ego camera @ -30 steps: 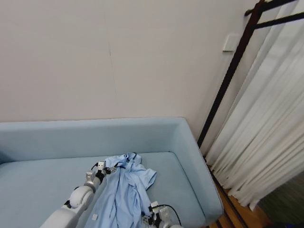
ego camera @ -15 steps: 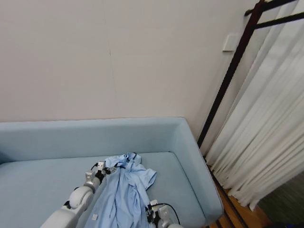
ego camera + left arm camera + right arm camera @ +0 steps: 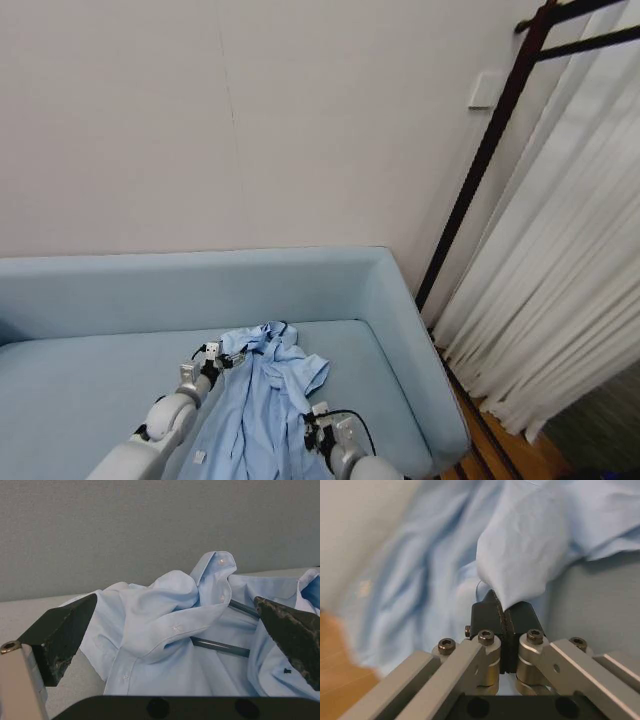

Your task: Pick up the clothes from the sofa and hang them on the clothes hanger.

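Light-blue shirt is lying crumpled on the sofa seat, with a dark hanger bar under its collar. Left pincer is hovering wide open astride the collar, likely aiming for the bar. Right pincer is pinching a fabric fold, probably to steady it.

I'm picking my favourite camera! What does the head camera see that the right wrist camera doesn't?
Head camera's extras: the sofa's back and arm, the dark clothes rack, the curtain, and the left gripper by the collar of the shirt. Right wrist camera's extra: a close-up of the right gripper shut on a fold of cloth. Both share the shirt, which is light blue, and the right gripper.
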You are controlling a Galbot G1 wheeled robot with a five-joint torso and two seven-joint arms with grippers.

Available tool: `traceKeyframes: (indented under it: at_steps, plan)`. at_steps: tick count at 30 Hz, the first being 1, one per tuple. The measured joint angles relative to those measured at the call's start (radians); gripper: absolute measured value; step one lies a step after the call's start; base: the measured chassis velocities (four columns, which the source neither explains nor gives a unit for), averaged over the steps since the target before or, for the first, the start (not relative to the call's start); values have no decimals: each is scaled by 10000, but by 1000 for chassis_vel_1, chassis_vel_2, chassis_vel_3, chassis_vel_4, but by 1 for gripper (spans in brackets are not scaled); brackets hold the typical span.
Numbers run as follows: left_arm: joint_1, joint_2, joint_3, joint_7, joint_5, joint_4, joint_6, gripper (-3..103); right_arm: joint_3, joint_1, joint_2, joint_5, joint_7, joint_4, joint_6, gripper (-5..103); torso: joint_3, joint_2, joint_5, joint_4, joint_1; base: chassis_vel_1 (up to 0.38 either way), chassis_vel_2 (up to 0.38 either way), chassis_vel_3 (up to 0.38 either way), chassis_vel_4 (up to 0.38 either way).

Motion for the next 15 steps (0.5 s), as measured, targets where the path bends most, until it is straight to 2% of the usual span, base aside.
traceKeyframes:
  at_steps: [3,4,8,9,13,15]
  plan:
    - [37,3,8,6,17,81,3,100,-359,506,482,804,-268,147,-382,0,0,0,-3,0,-1,0,0,0,0]
    - [37,3,8,6,17,81,3,100,-359,506,482,804,-268,147,-382,0,0,0,-3,0,-1,0,0,0,0]
    - [-16,-79,62,-7,36,232,28,100,-634,891,1992,830,-515,-1434,-432,0,1,0,-4,3,0,0,0,0,0]
    - [-16,-79,62,-7,36,232,28,100,-634,891,1992,830,-515,-1434,-432,0,1,0,-4,3,0,0,0,0,0]
    - [32,-90,66,-74,-7,67,158,100,-1097,974,2999,895,-430,-2675,-347,0,1,-1,-1,0,0,0,0,0,0]
    - [56,-54,65,-83,-16,37,166,100,-1306,970,3139,858,-229,-2882,-212,0,1,-1,-2,-1,0,0,0,0,0]
